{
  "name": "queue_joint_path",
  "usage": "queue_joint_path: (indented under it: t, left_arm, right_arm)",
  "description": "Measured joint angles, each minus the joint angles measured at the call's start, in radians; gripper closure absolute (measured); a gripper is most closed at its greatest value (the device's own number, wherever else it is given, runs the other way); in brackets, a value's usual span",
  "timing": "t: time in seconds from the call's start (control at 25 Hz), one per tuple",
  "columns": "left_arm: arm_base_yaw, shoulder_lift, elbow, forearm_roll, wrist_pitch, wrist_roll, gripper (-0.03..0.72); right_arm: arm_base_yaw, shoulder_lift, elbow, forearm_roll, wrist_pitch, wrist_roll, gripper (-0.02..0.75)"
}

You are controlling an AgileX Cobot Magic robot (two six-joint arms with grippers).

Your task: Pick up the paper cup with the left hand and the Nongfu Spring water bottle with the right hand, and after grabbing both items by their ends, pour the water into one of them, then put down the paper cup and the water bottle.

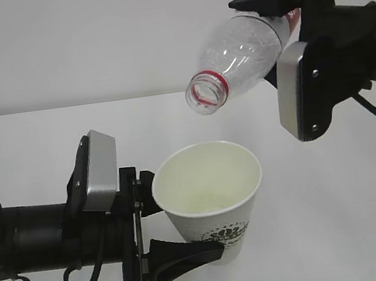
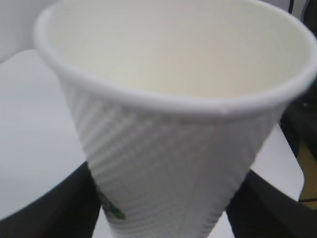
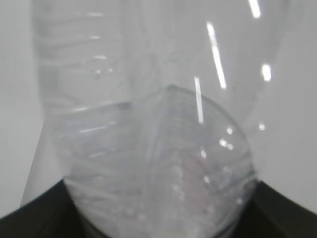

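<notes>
Paper cup [image 1: 212,196] is sitting upright in the air above the near part of the worktop [image 1: 331,191], clamped low on its body by the left pincer [image 1: 158,219]; one black finger [image 1: 181,254] is showing under its logo side. Cup inside is looking cream-white; whether water is already in it is too faint to tell. Nongfu Spring water bottle [image 1: 243,55] is hanging tilted above it, open mouth pointing down-left, just over the cup's far rim. Right pincer [image 1: 274,6] is clamped on the bottle's base end. No stream is showing at the mouth; the bottle is still holding water. Judgement: pouring step. To do it well, be keeping the mouth centred over the cup opening, tilting slowly, holding the cup level. Left arm is reaching in flat from the left edge; right arm is coming down from the upper right, wrist rolled.
</notes>
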Motion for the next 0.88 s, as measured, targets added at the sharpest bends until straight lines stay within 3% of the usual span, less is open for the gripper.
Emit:
queue_joint_path:
  t: [0.88]
  left_arm:
    - [0.000, 0.000, 0.000, -0.002, 0.000, 0.000, 0.153]
  right_arm:
    - [0.000, 0.000, 0.000, 0.002, 0.000, -0.012, 0.234]
